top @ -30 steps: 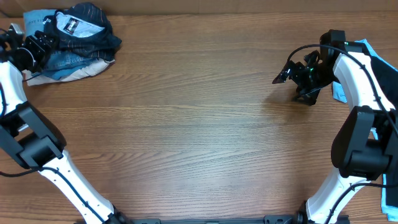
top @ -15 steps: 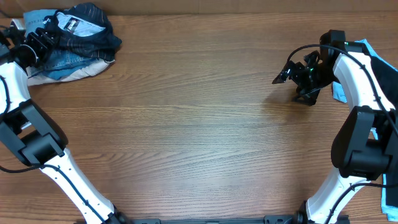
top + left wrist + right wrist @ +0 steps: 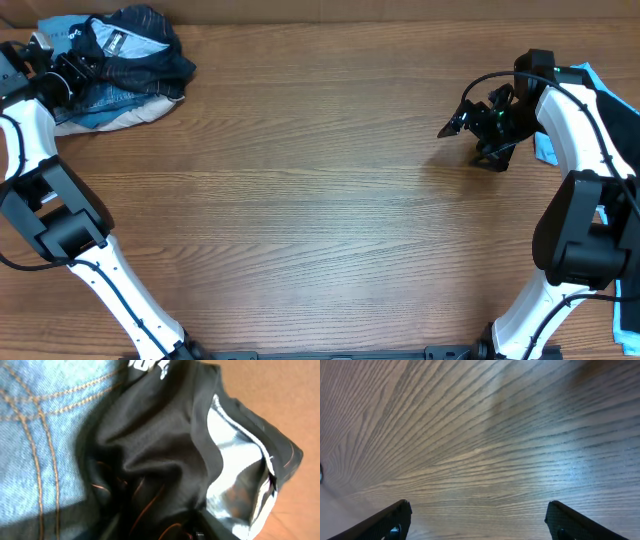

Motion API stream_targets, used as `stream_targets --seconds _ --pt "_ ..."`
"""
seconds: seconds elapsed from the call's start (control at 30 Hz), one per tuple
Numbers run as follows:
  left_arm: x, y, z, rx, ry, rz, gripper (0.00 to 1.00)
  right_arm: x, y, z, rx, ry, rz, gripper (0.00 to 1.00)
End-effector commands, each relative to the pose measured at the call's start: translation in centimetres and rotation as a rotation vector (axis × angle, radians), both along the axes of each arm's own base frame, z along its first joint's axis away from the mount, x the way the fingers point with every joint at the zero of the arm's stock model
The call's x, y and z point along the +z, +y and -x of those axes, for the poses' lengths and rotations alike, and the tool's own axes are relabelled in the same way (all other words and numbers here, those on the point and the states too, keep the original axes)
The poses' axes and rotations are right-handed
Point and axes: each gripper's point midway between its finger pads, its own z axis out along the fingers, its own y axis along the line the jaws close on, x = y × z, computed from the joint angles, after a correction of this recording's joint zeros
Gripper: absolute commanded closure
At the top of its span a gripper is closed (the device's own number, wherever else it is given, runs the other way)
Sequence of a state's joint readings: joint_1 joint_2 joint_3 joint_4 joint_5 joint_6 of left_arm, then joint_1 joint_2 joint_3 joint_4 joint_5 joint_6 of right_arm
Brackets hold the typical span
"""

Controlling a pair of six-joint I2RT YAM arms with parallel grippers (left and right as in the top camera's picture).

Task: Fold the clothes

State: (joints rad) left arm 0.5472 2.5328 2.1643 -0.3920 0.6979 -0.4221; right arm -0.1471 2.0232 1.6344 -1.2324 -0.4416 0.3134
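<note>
The clothes lie in a crumpled pile [image 3: 130, 55] at the table's far left corner. On top is a black jersey [image 3: 150, 35] with thin lines, over blue denim [image 3: 100, 100]. My left gripper [image 3: 78, 63] is pushed into the pile's left side. In the left wrist view the black jersey [image 3: 150, 450] fills the middle of the frame, its folds bunched at my left gripper [image 3: 185, 532], whose fingers are buried in the cloth. Denim [image 3: 40, 435] lies to the left. My right gripper [image 3: 455, 115] hovers open over bare wood at the right, nothing between its fingers [image 3: 390, 520].
A black-and-light-blue garment [image 3: 603, 88] lies at the table's right edge behind my right arm. More blue cloth [image 3: 627, 330] shows at the bottom right corner. Bare wood table [image 3: 320, 200] spreads between the two arms.
My left gripper has pushed a little further into the pile and its jaws have drawn together around the black jersey. The right arm has not moved.
</note>
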Motion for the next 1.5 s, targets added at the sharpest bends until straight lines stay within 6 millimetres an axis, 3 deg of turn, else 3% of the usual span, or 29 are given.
stream_targets --seconds 0.0,0.2,0.53,0.63,0.73,0.97,1.13,1.47 --pt "-1.0 0.9 -0.5 0.029 0.002 -0.029 0.70 0.7 0.1 -0.6 0.006 -0.027 -0.005 0.10" --pt "1.9 1.3 -1.1 -0.003 -0.081 -0.035 0.96 0.7 0.1 -0.5 0.005 -0.025 -0.005 0.10" --pt "10.3 1.0 -2.5 -0.050 -0.215 -0.117 0.96 0.7 0.1 -0.5 0.005 -0.025 -0.005 0.10" --pt "11.7 1.7 -2.5 -0.023 -0.219 -0.158 0.96 0.7 0.1 -0.5 0.005 -0.024 -0.005 0.10" --pt "11.5 2.4 -2.2 -0.002 -0.192 -0.210 0.96 0.7 0.1 -0.5 0.006 -0.024 -0.005 0.10" --pt "8.4 4.9 -0.7 0.064 -0.038 -0.369 0.95 0.7 0.1 -0.5 0.005 -0.024 -0.004 0.10" --pt "6.6 8.0 1.0 0.154 0.089 -0.493 0.94 0.7 0.1 -0.4 0.005 -0.019 -0.005 0.10" --pt "2.8 12.2 4.3 0.240 0.229 -0.540 0.87 0.7 0.2 -0.1 0.006 -0.006 -0.007 0.10"
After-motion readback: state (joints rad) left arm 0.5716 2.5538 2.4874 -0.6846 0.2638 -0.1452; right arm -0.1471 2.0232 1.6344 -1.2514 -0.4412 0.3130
